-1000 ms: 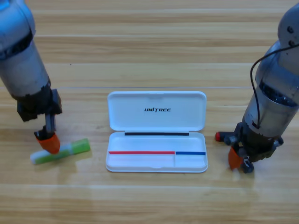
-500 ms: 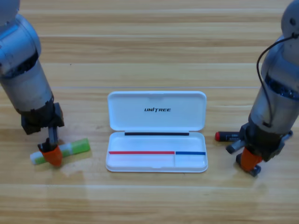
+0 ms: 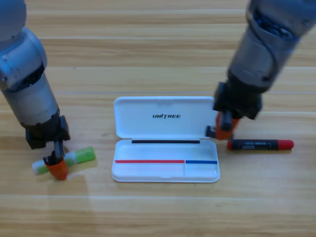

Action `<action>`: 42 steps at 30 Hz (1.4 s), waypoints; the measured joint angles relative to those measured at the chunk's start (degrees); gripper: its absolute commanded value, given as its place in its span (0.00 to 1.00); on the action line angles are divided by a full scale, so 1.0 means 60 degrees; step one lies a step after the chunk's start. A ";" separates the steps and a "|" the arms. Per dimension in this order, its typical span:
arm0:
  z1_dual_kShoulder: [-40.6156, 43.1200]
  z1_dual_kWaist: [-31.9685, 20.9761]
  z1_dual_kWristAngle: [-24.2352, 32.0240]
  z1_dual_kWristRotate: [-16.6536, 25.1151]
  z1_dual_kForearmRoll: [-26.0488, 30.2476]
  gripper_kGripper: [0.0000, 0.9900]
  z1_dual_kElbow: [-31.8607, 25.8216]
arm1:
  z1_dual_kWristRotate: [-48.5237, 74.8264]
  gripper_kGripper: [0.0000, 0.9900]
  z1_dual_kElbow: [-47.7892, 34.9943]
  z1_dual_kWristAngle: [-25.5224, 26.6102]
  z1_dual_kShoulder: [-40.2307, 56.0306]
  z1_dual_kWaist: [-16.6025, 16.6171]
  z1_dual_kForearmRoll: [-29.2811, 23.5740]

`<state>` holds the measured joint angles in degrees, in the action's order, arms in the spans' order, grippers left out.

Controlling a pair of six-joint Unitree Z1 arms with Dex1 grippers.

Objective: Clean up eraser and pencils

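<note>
Two arms frame your view, the left arm (image 3: pixel 27 94) coming down from the upper left corner and the right arm (image 3: pixel 261 49) from the upper right. Between them the white case (image 3: pixel 165 118) lies open on the wooden table (image 3: pixel 148 49), its lid flat toward the top of the picture and its tray toward the bottom. You have the red pencil (image 3: pixel 260 144) lying free just right of the tray, its long axis left to right, one red end toward the case and the other pointing away. The green pencil (image 3: pixel 74 158) lies well left of the case, tilted slightly, white end low to the left and green end up to the right. Your left gripper (image 3: pixel 58 168) points down onto that pencil near its white end, orange tips touching it; how wide it stands cannot be told. Your right gripper (image 3: pixel 223 129) hangs at the lid's right edge, pinched on a small dark thing, apparently the eraser (image 3: pixel 211 132).
</note>
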<state>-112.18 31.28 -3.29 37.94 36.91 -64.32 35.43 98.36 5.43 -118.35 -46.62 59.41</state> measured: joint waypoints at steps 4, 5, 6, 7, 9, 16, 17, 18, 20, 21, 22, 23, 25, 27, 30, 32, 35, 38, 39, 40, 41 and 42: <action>-0.0036 -0.0001 0.0109 -0.0001 -0.0023 0.57 0.0000 | 0.0000 0.00 0.0385 0.0000 -0.0719 -0.0076 0.0027; -0.0044 -0.0002 0.0149 0.0000 -0.0023 0.51 0.0000 | 0.0000 0.00 0.0421 0.0000 -0.0881 -0.0093 0.0027; -0.0056 -0.0002 0.0182 0.0000 -0.0023 0.44 0.0000 | 0.0000 0.00 0.0434 0.0000 -0.1034 -0.0110 0.0027; -0.0065 -0.0002 0.0211 0.0000 -0.0023 0.37 -0.0001 | 0.0000 0.00 0.0473 0.0004 -0.1157 -0.0124 0.0027; -0.0078 -0.0002 0.0263 0.0029 -0.0023 0.15 -0.0001 | 0.0000 0.00 0.0479 0.0068 -0.1303 -0.0145 0.0027; -0.0093 -0.0002 0.0346 0.0099 -0.0023 0.00 -0.0034 | 0.0000 0.00 0.0478 0.0506 -0.1329 -0.0240 0.0029; -0.0093 -0.0002 0.0299 0.0100 -0.0022 0.00 -0.0044 | 0.0000 0.00 0.0479 0.0507 -0.1329 -0.0269 0.0029; -0.0093 -0.0002 0.0270 0.0119 -0.0016 0.00 -0.0079 | 0.0000 0.00 0.0479 0.0507 -0.1331 -0.0293 0.0028; -0.0115 -0.0034 0.0223 0.0292 0.0240 0.00 -0.0303 | 0.0000 0.00 0.0479 0.0507 -0.1343 -0.0330 0.0029; -0.0116 -0.0055 0.0220 0.0400 0.0468 0.00 -0.0470 | 0.0000 0.00 0.0479 0.0507 -0.1360 -0.0340 0.0029; -0.0115 -0.0088 0.0220 0.0515 0.0734 0.00 -0.0700 | 0.0000 0.14 0.0479 0.0507 -0.1390 -0.0349 0.0028; -0.0111 -0.0118 0.0220 0.0608 0.0965 0.00 -0.0910 | 0.0000 0.28 0.0479 0.0507 -0.1433 -0.0357 0.0029; -0.0085 -0.0173 0.0220 0.0679 0.1300 0.00 -0.1238 | 0.0000 0.61 0.0479 0.0507 -0.1562 -0.0362 0.0029; 0.0002 -0.0210 0.0220 0.0711 0.1616 0.00 -0.1503 | 0.0000 0.87 0.0479 0.0507 -0.1685 -0.0365 0.0029; 0.0196 -0.0232 0.0220 0.0767 0.1877 0.00 -0.1740 | 0.0000 0.93 0.0479 0.0507 -0.1699 -0.0441 0.0102; 0.0285 -0.0233 0.0220 0.0783 0.1920 0.00 -0.1804 | 0.0000 0.97 0.0479 0.0501 -0.1686 -0.0539 0.0185; 0.0347 -0.0237 0.0220 0.0793 0.1921 0.00 -0.1806 | 0.0000 1.00 0.0415 0.0495 -0.1568 -0.0637 0.0258; 0.0348 -0.0238 0.0220 0.0800 0.1921 0.00 -0.1804 | 0.0000 1.00 -0.0020 0.0465 -0.1067 -0.0652 0.0288; 0.0348 -0.0241 0.0220 0.0804 0.1922 0.00 -0.1804 | 0.0000 1.00 -0.0210 0.0463 -0.0818 -0.0634 0.0313; 0.0349 -0.0241 0.0220 0.0816 0.1925 0.00 -0.1803 | 0.0000 1.00 -0.0441 0.0462 -0.0477 -0.0620 0.0322; 0.0362 -0.0241 0.0220 0.0835 0.1936 0.00 -0.1804 | 0.0004 1.00 -0.0681 0.0459 -0.0094 -0.0598 0.0329; 0.0393 -0.0244 0.0220 0.0852 0.1957 0.00 -0.1804 | 0.0025 1.00 -0.0862 0.0443 0.0264 -0.0560 0.0336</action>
<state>-109.83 29.81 -1.97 43.05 48.65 -75.15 35.58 93.19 8.09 -116.76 -49.98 61.43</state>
